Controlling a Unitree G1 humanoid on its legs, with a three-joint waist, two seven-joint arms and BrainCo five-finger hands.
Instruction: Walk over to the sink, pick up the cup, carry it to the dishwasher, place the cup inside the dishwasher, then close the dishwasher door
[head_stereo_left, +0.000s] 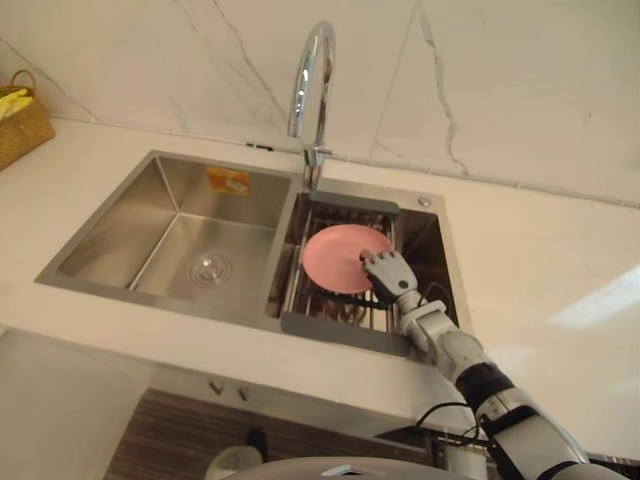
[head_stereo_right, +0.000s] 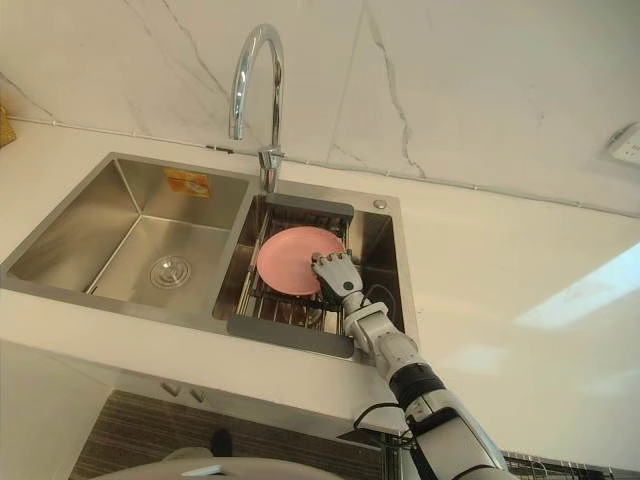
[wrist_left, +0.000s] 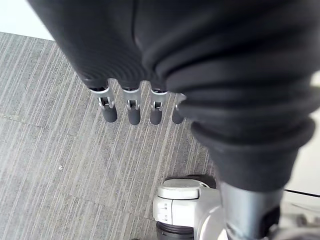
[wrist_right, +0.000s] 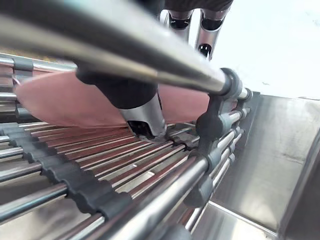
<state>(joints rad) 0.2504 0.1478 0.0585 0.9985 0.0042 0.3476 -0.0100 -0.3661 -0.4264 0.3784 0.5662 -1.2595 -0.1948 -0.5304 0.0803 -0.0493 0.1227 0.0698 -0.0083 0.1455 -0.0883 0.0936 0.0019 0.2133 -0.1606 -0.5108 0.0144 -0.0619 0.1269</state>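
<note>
No cup is in view. A round pink plate (head_stereo_left: 335, 258) lies in a wire dish rack (head_stereo_left: 340, 318) set in the sink's right basin (head_stereo_left: 440, 250). My right hand (head_stereo_left: 390, 272) reaches down to the plate's right edge. In the right wrist view its thumb (wrist_right: 135, 97) sits against the plate (wrist_right: 55, 102) by the rack's rods, and its fingers (wrist_right: 207, 27) lie on the plate's far side, pinching the rim. My left hand (wrist_left: 130, 107) hangs over grey floor with straight fingers, holding nothing.
A tall curved tap (head_stereo_left: 310, 90) rises behind the divider between the basins. The left basin (head_stereo_left: 190, 250) holds only its drain. White countertop (head_stereo_left: 560, 280) surrounds the sink, with a marble wall behind. A wicker basket (head_stereo_left: 20, 125) stands at the far left.
</note>
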